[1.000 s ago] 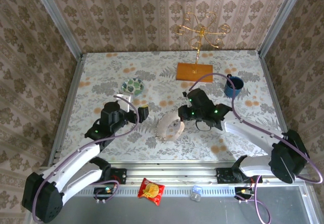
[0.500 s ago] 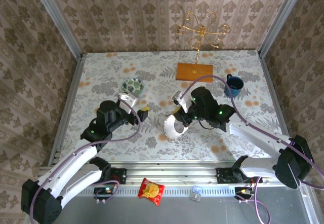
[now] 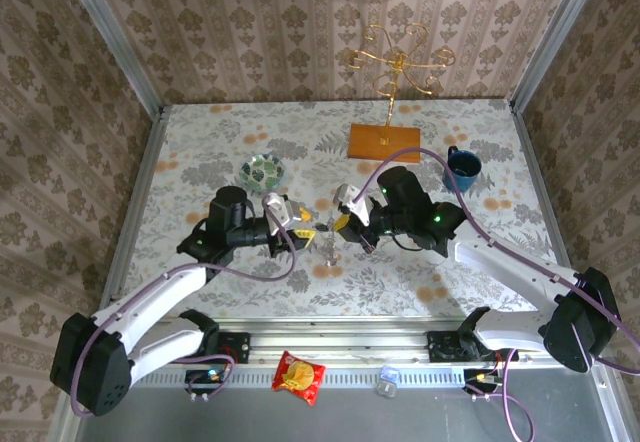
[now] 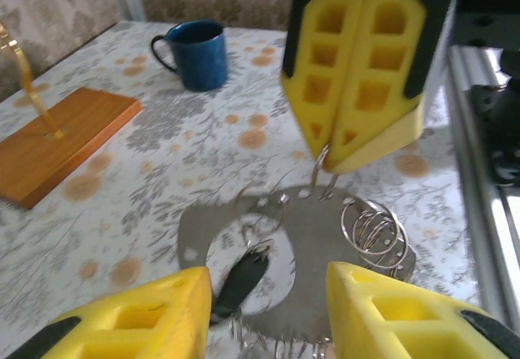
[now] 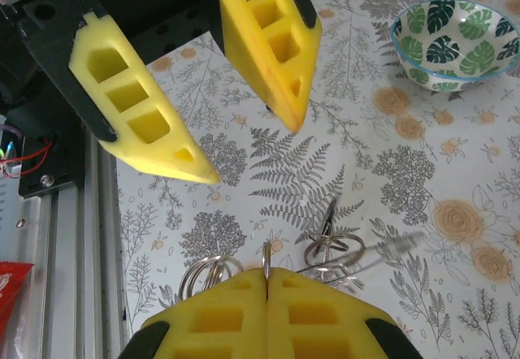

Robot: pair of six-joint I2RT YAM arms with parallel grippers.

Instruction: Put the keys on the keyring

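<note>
Right fingers tight on keyring wire.

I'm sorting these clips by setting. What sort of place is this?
Probably a staged robot test cell dressed to look homely, not a real room: wallpaper-patterned panels held in bare metal posts, a floral-covered table edged by an aluminium rail, and household props like the blue mug.

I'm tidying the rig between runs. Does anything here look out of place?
Yes: a red snack packet lies on the metal rail at the near edge, off the table, with no part in the work. The keyring hangs from the shut right gripper.
</note>
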